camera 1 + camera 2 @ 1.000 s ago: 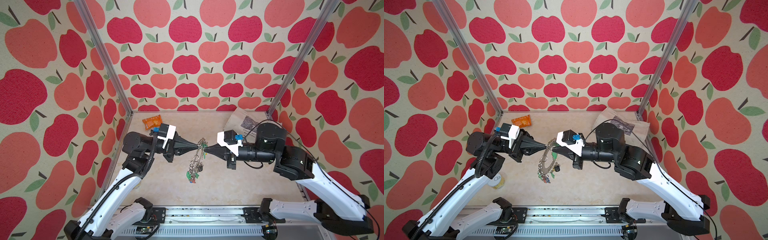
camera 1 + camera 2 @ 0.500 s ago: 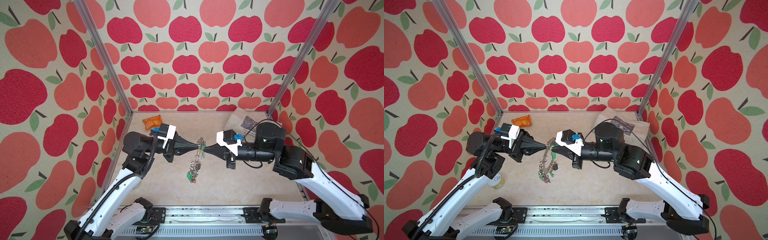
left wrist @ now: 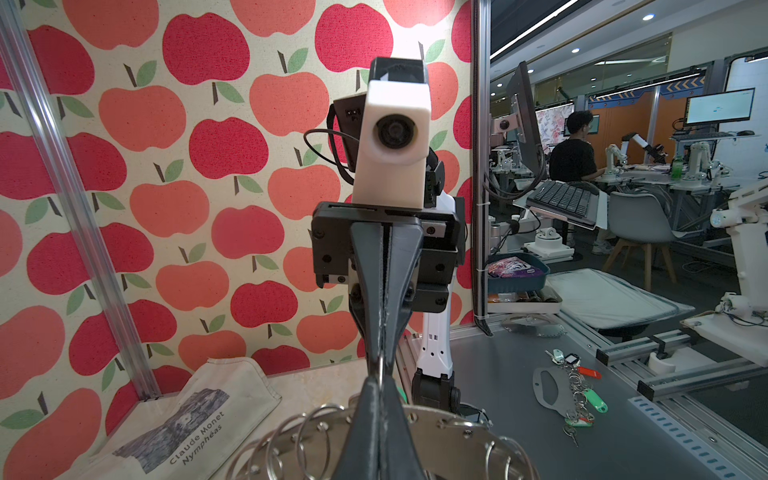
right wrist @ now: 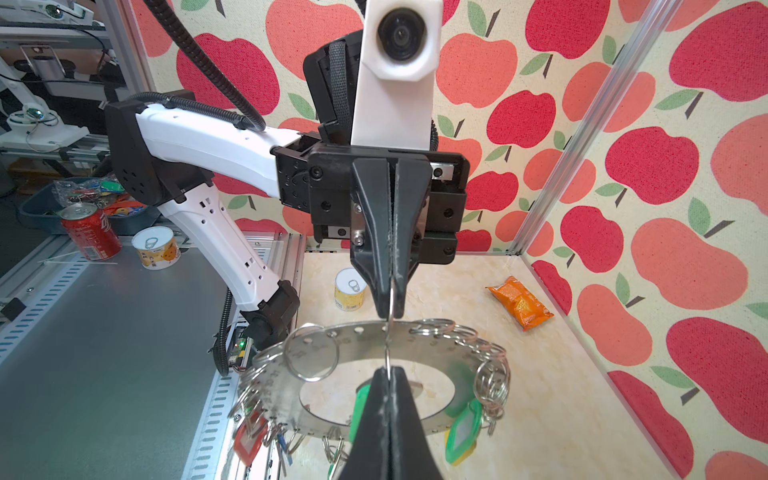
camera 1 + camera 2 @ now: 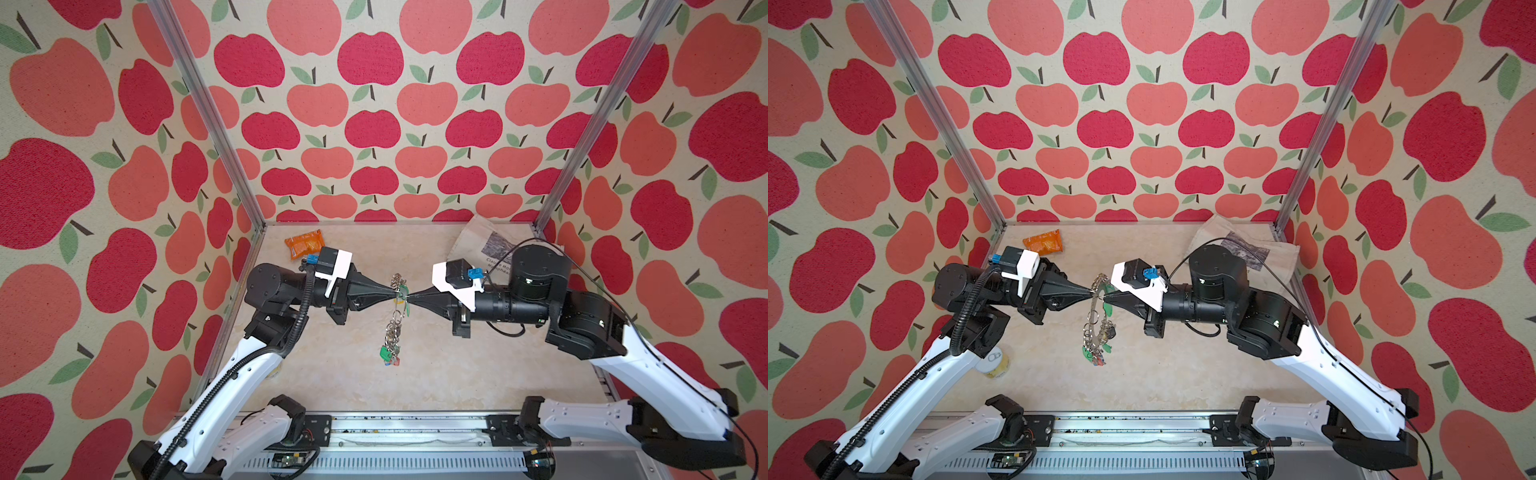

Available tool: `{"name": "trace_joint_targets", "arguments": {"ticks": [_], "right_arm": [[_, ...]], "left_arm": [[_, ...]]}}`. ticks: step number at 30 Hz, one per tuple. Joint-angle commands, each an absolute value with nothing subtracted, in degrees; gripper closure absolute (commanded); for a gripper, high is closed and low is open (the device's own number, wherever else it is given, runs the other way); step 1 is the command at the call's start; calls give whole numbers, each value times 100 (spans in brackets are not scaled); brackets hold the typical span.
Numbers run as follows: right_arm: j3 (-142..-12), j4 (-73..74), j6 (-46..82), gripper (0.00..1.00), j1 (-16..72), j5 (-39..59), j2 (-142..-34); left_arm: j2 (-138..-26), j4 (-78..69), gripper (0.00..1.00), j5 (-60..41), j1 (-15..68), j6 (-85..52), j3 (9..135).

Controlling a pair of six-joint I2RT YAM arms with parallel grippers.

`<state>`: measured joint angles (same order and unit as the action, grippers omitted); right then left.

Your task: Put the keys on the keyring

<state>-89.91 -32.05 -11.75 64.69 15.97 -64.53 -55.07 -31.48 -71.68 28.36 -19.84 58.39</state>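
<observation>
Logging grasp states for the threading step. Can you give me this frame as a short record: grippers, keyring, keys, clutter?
left gripper: shut, pinching a thin wire ring at the keyring's rim
right gripper: shut, tip to tip with the left, apparently on the same wire ring
keyring: held up between the two tips
keys: tagged bunch dangling from its lower end; one green tag beside the right tip
clutter: orange packet, yellow can, printed cloth bag

left gripper [image 4: 390, 305], right gripper [image 4: 388, 376], seemingly pinching one wire ring [image 4: 388, 336], keyring [image 4: 274, 386]
</observation>
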Motion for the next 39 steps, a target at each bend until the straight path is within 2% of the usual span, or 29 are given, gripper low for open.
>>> {"name": "trace_joint_targets", "arguments": {"ticks": [1,39], "right_arm": [[-9122,-3257,-1239,100,6427,1507,-6346],[-9267,-3190,-1323,100,6430,1881,-6511]], "left_arm": [[-5427,-3241,100,-7243,2846,-1868,6101],[-5458,-3132,100,-7270,2865,-1785,6135]]}}
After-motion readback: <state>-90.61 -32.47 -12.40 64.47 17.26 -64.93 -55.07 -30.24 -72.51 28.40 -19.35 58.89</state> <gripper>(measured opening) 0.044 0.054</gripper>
